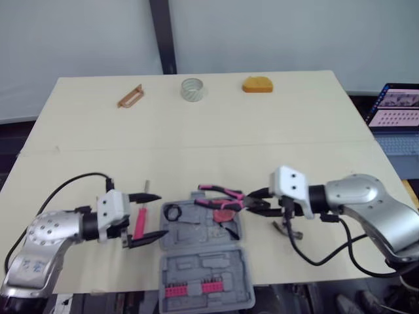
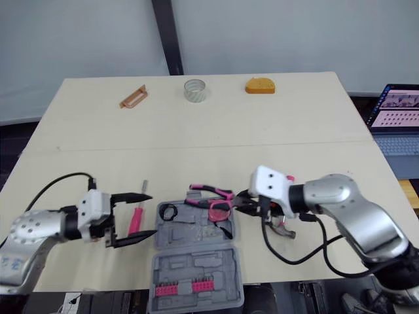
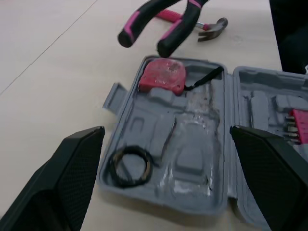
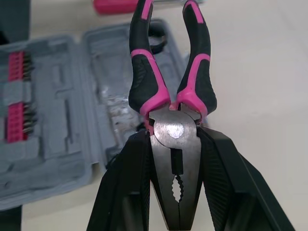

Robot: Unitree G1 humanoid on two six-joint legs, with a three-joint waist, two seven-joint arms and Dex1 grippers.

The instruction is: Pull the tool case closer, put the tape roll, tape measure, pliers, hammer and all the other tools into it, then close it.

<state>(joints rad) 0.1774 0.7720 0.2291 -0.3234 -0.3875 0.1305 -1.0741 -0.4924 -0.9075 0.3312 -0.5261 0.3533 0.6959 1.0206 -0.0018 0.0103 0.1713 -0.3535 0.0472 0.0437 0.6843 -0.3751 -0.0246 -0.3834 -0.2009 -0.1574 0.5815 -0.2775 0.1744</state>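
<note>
head pair overhead, wrist views near tool case (image 3: 192,161)

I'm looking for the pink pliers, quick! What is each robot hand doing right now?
Left gripper: open, holding nothing.
Right gripper: shut on the pliers.

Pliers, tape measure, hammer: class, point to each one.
pliers (image 4: 174,130), right wrist view, on the metal pivot.
tape measure (image 3: 162,76), left wrist view, on its red body.
hammer (image 3: 217,24), left wrist view, on its steel head.
</note>
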